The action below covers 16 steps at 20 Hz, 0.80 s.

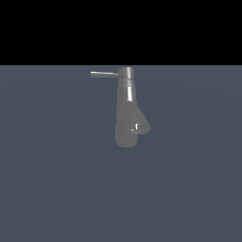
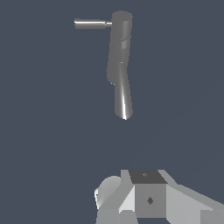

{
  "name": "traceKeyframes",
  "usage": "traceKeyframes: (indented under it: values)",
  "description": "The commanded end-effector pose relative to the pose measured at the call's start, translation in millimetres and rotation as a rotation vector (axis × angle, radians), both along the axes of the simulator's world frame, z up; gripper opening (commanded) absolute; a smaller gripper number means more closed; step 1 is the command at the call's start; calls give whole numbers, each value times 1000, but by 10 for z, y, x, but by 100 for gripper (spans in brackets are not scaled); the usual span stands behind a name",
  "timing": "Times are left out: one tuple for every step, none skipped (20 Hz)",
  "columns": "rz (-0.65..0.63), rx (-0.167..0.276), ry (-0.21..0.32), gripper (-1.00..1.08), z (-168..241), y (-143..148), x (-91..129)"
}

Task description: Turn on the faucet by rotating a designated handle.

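One faucet, handle untouched, gripper well short of it

One grey-blue floor [image 1: 56,189] fills most of the exterior view, under a black band along the far edge. On that floor stands the faucet [image 1: 126,108], a grey metallic column with a flared spout jutting out toward the near side and a short cap at its far end. No arm shows in the exterior view.

Next in size is the gripper [image 2: 127,214], seen only in the wrist view as a pale blocky body with a dark square face. Its fingertips lie at or past the picture's edge, so I cannot tell whether the jaws are parted or closed. Nothing is visibly held.

The faucet [image 2: 119,61] sits well apart from the gripper, with bare floor between them.

Smallest is the handle [image 1: 104,74], a thin straight rod projecting from the cap toward the exterior view's left. In the wrist view the handle [image 2: 89,23] is the part of the faucet farthest from the gripper, free of any contact.
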<state>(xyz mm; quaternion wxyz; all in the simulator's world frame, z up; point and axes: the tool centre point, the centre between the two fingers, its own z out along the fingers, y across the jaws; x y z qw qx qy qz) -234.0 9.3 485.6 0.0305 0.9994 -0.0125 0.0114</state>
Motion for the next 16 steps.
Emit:
traceKeyframes:
  values:
    - [-35,-7,0,-100,-8,12,87]
    - [-52,-11,0,-100,-12,19,128]
    - [-69,-14,0,-100,-18,26,172]
    - [-88,-18,-1,-100,-24,33,220]
    - [-108,-22,-1,-100,-31,42,270]
    - [-128,-26,-2,-100,-40,51,323]
    - [-150,-30,-3,-100,-50,61,379]
    - [-172,-34,-3,-100,-62,72,436]
    - [-193,-38,-4,-100,-74,83,493]
    - [-215,-41,-5,-100,-88,94,551]
    - [-236,-45,-6,-100,-103,105,608]
    - [-258,-48,-8,-100,-119,117,665]
    - [-279,-51,-9,-100,-135,130,722]
    - [-300,-55,-10,-100,-153,142,780]
    - [-321,-57,-12,-100,-172,155,837]
    - [-342,-60,-13,-100,-193,168,894]
